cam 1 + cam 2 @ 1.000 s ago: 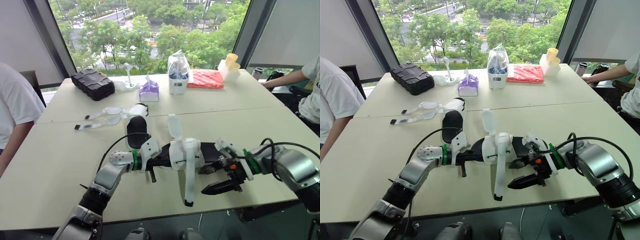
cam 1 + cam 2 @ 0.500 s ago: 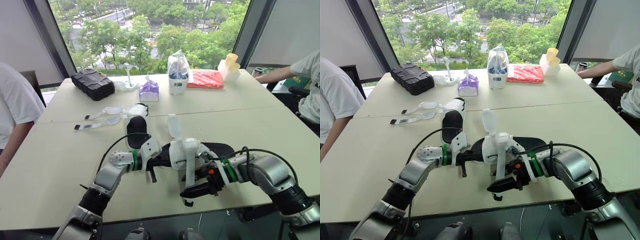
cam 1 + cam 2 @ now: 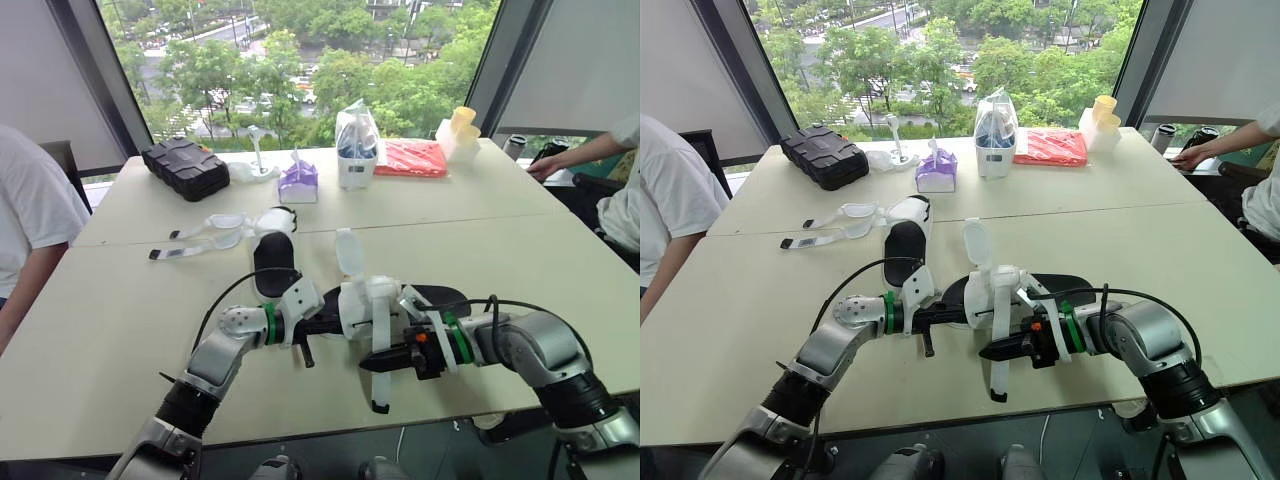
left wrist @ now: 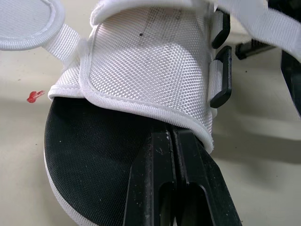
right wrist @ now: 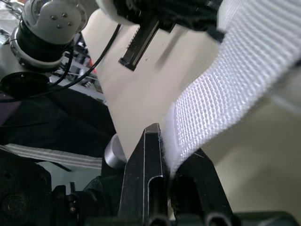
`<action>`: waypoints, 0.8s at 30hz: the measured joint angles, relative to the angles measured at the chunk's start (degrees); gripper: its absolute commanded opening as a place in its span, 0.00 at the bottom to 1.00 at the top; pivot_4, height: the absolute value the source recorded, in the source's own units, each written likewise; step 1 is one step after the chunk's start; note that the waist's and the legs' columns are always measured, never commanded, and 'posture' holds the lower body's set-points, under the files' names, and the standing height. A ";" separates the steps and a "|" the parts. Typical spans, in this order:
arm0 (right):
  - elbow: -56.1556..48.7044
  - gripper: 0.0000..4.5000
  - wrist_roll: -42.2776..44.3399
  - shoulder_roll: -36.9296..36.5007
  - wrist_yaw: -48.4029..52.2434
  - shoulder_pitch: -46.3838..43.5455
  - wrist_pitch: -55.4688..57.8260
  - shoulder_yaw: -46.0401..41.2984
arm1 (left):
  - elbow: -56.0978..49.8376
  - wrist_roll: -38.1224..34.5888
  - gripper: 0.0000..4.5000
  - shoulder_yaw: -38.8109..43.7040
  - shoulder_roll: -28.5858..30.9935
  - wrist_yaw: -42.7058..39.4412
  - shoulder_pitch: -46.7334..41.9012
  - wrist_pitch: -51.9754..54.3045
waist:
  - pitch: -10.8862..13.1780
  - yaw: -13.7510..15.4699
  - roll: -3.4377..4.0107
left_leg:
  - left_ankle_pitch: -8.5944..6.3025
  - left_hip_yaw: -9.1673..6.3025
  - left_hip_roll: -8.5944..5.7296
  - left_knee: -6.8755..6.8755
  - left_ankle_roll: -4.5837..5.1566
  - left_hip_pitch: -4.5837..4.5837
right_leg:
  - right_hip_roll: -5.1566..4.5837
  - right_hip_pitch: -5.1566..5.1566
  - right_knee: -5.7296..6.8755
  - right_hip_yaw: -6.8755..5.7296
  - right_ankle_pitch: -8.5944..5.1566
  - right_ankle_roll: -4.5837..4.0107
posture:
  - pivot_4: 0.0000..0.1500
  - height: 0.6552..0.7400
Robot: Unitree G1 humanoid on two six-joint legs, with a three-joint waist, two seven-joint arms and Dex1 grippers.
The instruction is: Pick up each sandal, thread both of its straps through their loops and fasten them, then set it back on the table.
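Jaws both clamped: left gripper is shut over the sandal's insole, right gripper nips the strap. Webbing looks light and floppy, so I'd grab near its tip.

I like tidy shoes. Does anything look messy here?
Yes. On the held sandal, a long strap dangles loose, pinched by the right gripper; the other sandal has straps sprawled unfastened.

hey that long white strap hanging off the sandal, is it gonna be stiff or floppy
Probably floppy: the strap hangs limp from the sandal, drooping below the right hand that pinches it. Its coarse woven webbing looks grippy, so it likely won't slip. Likely light too.
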 measured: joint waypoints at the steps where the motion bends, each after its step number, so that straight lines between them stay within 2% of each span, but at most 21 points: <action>1: 0.21 0.00 0.40 -0.33 0.33 -1.61 0.42 -0.46 | -0.03 0.00 0.00 0.04 0.05 0.01 0.02 0.00 | 0.00 0.00 0.00 | 0.00 0.00 0.00 0.00 0.00 0.00 | 0.00 0.00 0.00 0.00 0.00 0.00 | 1.00 1.00; 5: 4.18 0.00 1.68 -1.91 2.76 -12.79 1.87 -1.54 | 0.09 0.01 0.00 -0.02 -0.12 0.03 -0.11 -0.10 | 0.00 -0.03 0.00 | 0.00 0.00 0.01 -0.01 0.00 0.00 | 0.01 -0.01 -0.01 -0.02 0.00 0.00 | 1.00 1.00; 8: 10.39 0.00 -2.80 -3.47 6.40 -21.35 -0.27 4.22 | 0.90 0.04 0.00 -0.32 -0.13 -0.31 -0.71 -0.70 | 0.00 0.02 0.01 | -0.01 -0.05 0.00 -0.02 0.01 -0.04 | 0.00 -0.01 -0.04 -0.11 0.00 0.00 | 1.00 1.00; 11: 19.22 0.00 -6.92 -2.20 9.68 -26.46 -3.39 8.17 | 1.75 0.06 0.00 -0.46 -0.27 -0.60 -1.08 -1.39 | 0.00 0.05 0.00 | -0.01 -0.05 -0.03 0.00 0.01 -0.10 | -0.02 -0.03 -0.06 -0.10 0.00 0.00 | 1.00 1.00; 15: 39.56 0.00 -13.97 3.69 16.17 -37.28 -8.17 14.16 | 3.07 0.32 0.00 -0.47 -1.22 -0.50 -1.85 -2.18 | 0.00 -0.08 0.02 | 0.00 0.02 -0.06 0.02 0.02 -0.11 | 0.00 -0.12 -0.01 -0.03 0.06 0.07 | 1.00 1.00; 18: 50.51 0.00 -20.20 7.59 19.13 -41.47 -15.38 16.93 | 3.17 0.64 0.00 -0.48 -1.30 -0.54 -1.88 -2.42 | -0.01 0.01 0.02 | -0.01 -0.04 -0.10 0.00 0.01 -0.12 | 0.01 -0.13 0.01 -0.06 0.16 0.21 | 1.00 1.00; 24: 62.53 0.00 -29.22 11.53 22.73 -41.63 -28.07 18.86 | 2.63 0.66 0.00 -0.42 -1.09 -0.38 -1.71 -2.39 | -0.01 -0.12 0.05 | -0.01 -0.02 -0.18 0.00 0.00 -0.17 | 0.04 -0.21 0.04 -0.02 0.24 0.30 | 1.00 1.00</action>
